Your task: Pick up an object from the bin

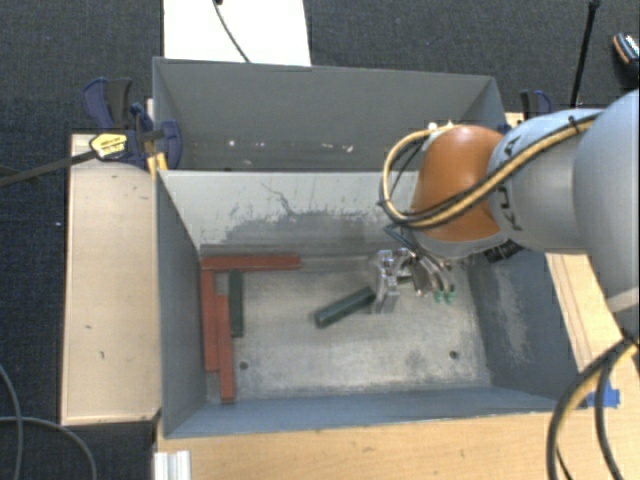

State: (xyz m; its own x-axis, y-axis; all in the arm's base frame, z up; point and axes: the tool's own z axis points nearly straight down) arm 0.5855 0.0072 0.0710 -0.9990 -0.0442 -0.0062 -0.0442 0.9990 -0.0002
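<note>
Grey metal walls of the bin [330,118] slope down to a scuffed floor. From where I stand the arm [580,183] comes in from 3 o'clock, its orange cover [455,183] hanging above the floor's 2 o'clock corner. Below it the gripper [386,290] sits at the 2 o'clock end of a dark green bar [343,308], which lies slanted near the middle of the floor. Whether the gripper is spread or pinching that bar, I cannot tell. Over at 9 o'clock, red bars [215,323] form an L, with a second green bar [236,303] just inside it.
</note>
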